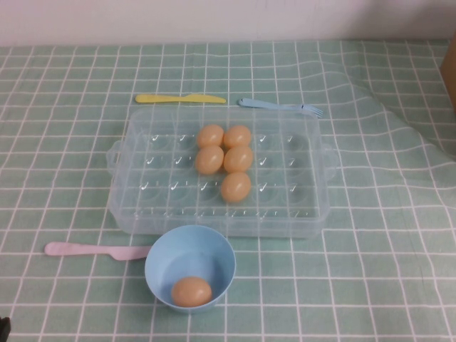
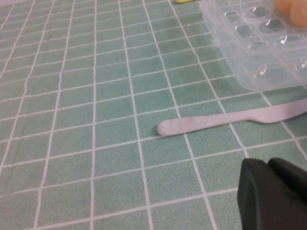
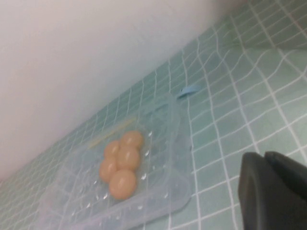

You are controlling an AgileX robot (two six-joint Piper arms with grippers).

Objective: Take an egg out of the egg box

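The clear egg box (image 1: 157,192) sits mid-table with several orange-tan eggs (image 1: 224,158) clustered in its middle cups. One more egg (image 1: 192,291) lies in the light blue bowl (image 1: 162,255) just in front of the box. Only a dark bit of my left gripper shows in the high view, at the bottom left corner. In the left wrist view my left gripper (image 2: 268,163) is shut and empty, low over the cloth near the box's front left corner (image 2: 249,52). In the right wrist view my right gripper (image 3: 265,155) is shut and empty, off to the right of the box (image 3: 160,143) and its eggs (image 3: 122,160).
A pink plastic knife (image 1: 92,250) lies left of the bowl and shows in the left wrist view (image 2: 216,122). A yellow knife (image 1: 179,98) and a blue fork (image 1: 278,105) lie behind the box. A green checked cloth covers the table.
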